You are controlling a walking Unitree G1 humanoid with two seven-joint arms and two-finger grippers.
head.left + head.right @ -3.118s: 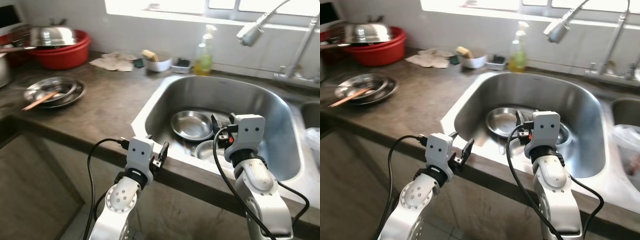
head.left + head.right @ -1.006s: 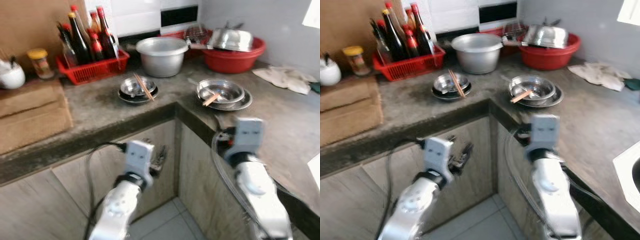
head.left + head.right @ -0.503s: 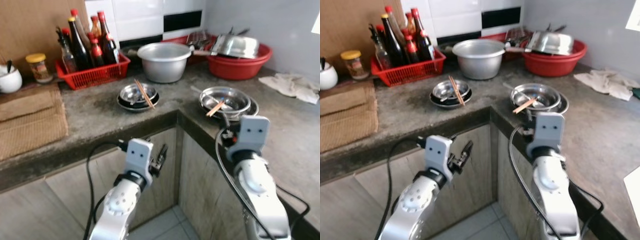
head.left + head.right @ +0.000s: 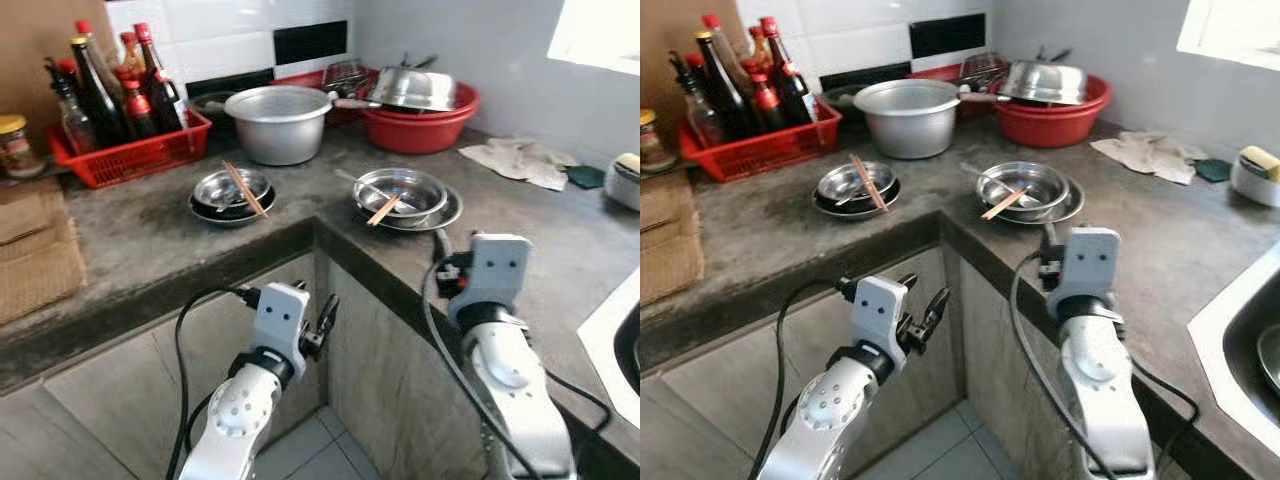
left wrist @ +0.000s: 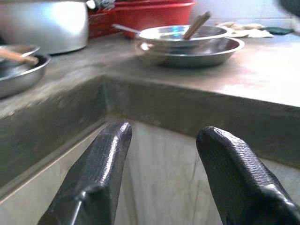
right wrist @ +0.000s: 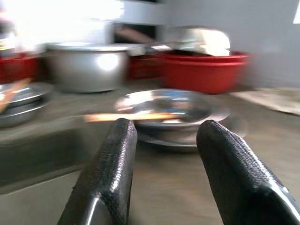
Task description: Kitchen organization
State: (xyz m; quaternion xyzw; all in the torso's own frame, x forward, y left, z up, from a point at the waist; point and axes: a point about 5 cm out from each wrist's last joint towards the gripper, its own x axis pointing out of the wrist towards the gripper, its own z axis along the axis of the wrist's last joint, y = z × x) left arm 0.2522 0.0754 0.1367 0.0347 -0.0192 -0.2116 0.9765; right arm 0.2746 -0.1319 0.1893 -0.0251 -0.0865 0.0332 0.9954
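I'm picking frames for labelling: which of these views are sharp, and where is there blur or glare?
Both eye views are sharp, with the window blown out at top right. Left wrist view: fingers and counter edge fairly crisp. Right wrist view: motion-blurred, bowl and chopsticks smeared, bright glare at upper left.

Dark stone countertop (image 4: 150, 230), tiled wall (image 4: 230, 30), bright window (image 4: 600, 35).

Left claw (image 5: 164, 136) gapes wide — steel bowl (image 5: 190, 40) beyond, on the countertop (image 5: 262, 75).
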